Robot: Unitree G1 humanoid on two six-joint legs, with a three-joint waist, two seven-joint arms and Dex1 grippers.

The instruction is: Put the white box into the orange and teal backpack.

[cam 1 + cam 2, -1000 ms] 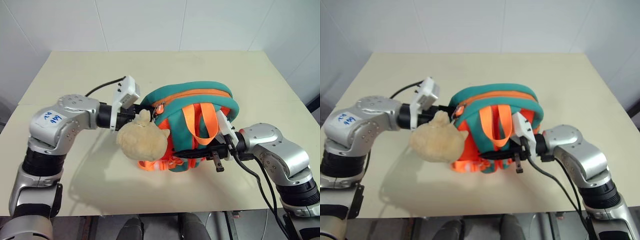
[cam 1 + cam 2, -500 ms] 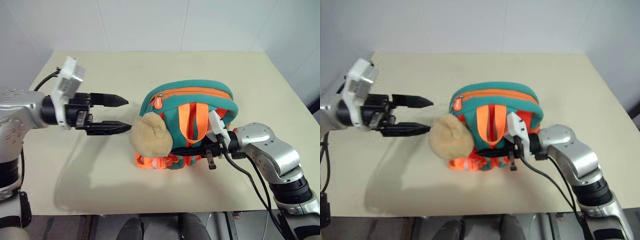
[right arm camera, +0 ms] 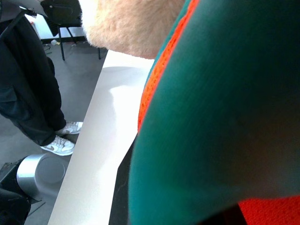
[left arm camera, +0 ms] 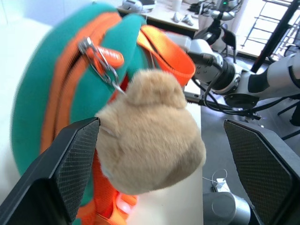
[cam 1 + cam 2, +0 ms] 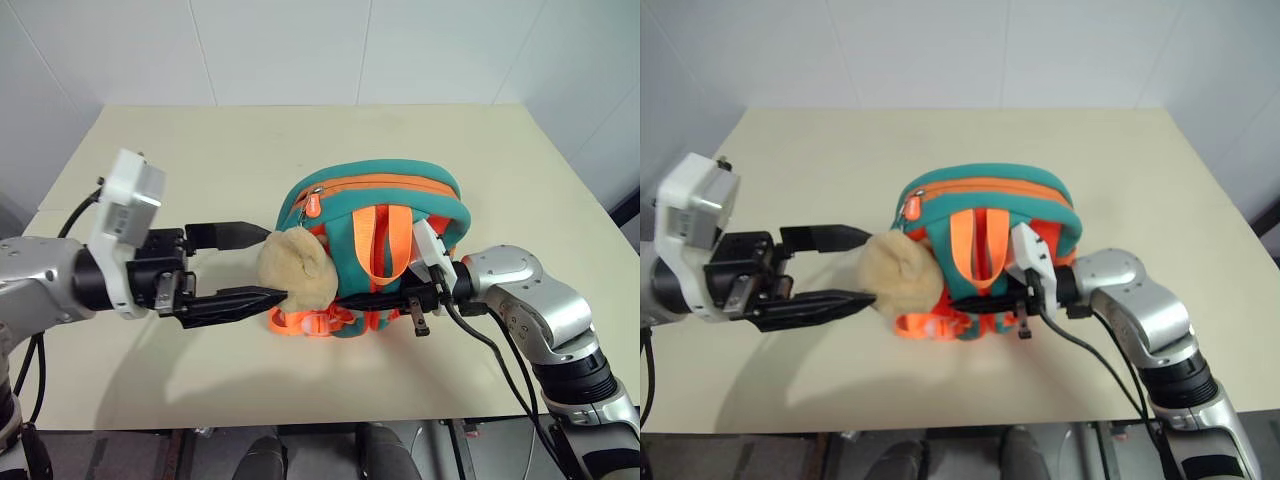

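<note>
On the beige table [image 5: 480, 150], around its middle, the orange and teal backpack [image 5: 345, 205] stands upright, held from the right side. The left gripper [image 5: 262, 264] sits just left of the backpack, fingers spread wide, one finger [image 5: 228, 234] above and one [image 5: 225, 305] below, both tips at the beige pom-pom [image 5: 297, 277]. Lower tip looks touching or nearly touching the fluff; cannot tell true contact. In the left wrist view the pom-pom [image 4: 152, 140] sits between the two padded fingers [image 4: 70, 159], not squeezed.

The right gripper [image 5: 400, 299] comes in from the backpack's right, low down, fingers pressed nearly together, seemingly pinching the lower orange part of the backpack; the exact pinched piece is hidden by the straps. Right wrist view is close on teal fabric [image 3: 225, 108] with an orange seam, pom-pom fluff beyond it.

Backpack look: teal shell, orange zipper trim running over the top, zipper pull [image 5: 312, 205] at the end toward the left gripper, zipper looks shut. Two orange straps [image 5: 383, 245] hang down the near face, orange webbing bunched at the base. Pom-pom hangs at the side nearest the left gripper, resting against the backpack.

Beyond the table edge in the right wrist view, a person's dark trouser leg and a white sneaker [image 3: 58, 145] on the floor.
</note>
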